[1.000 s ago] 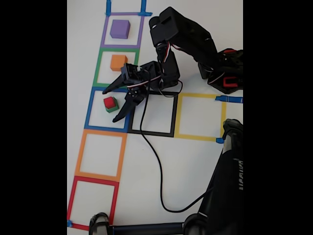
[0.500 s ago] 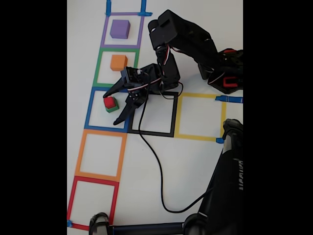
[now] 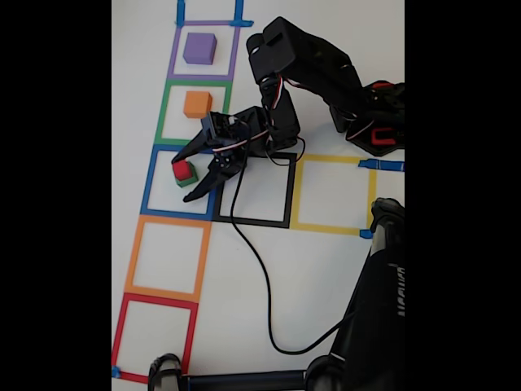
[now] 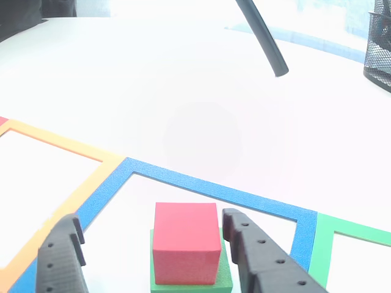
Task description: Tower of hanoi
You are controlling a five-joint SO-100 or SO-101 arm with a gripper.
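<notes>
Logging the blue tape square outline [image 3: 151, 181]: we find a small red cube [image 3: 181, 169] stacked on a green cube [image 3: 188, 180]. Black two-finger gripper [image 3: 182, 173] spread wide, flanking our stack.

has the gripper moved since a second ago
Barely. In the fixed view the gripper has stayed at the blue square, its open jaws still either side of the red cube.

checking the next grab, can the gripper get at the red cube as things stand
Probably yes. The gripper is open with one finger on each side of the red cube, which sits on the green cube, top bare. Nothing lies between them.
</notes>
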